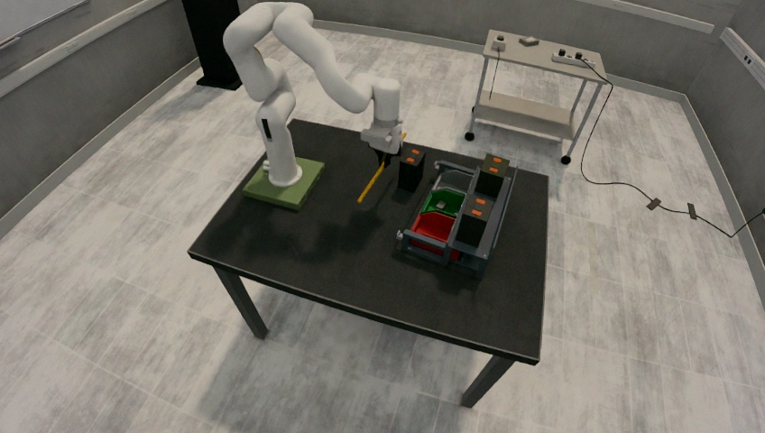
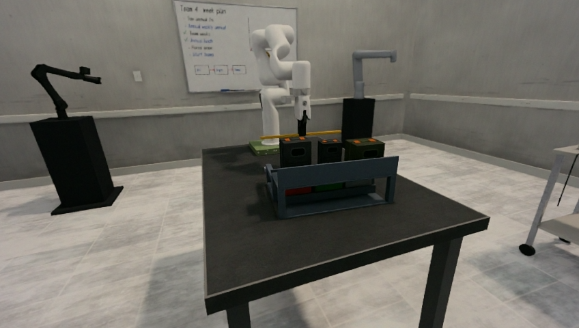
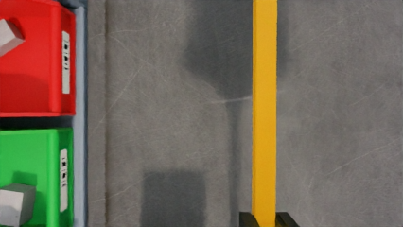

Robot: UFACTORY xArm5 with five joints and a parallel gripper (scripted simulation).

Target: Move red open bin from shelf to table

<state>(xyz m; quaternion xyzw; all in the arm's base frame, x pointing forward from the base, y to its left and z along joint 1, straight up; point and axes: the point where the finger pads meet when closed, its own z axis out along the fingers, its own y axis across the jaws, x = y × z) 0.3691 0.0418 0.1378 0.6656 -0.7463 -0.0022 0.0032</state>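
The red open bin (image 1: 435, 227) sits at the near end of the lower level of the blue-grey shelf (image 1: 460, 214), next to a green open bin (image 1: 444, 200). In the wrist view the red bin (image 3: 35, 57) and the green bin (image 3: 33, 175) lie at the left edge, each with a grey cube in it. My gripper (image 1: 383, 155) is shut on a long yellow bar (image 1: 375, 177) and hangs above the table, apart from the shelf front. The bar (image 3: 264, 109) runs straight out from my fingers. It hangs level in the exterior view (image 2: 300, 134).
Two dark closed bins (image 1: 491, 171) (image 1: 474, 219) stand on the shelf's upper level. A third dark bin (image 1: 412, 169) stands on the table close to my gripper. The arm's green base plate (image 1: 284, 184) is at the table's far left.
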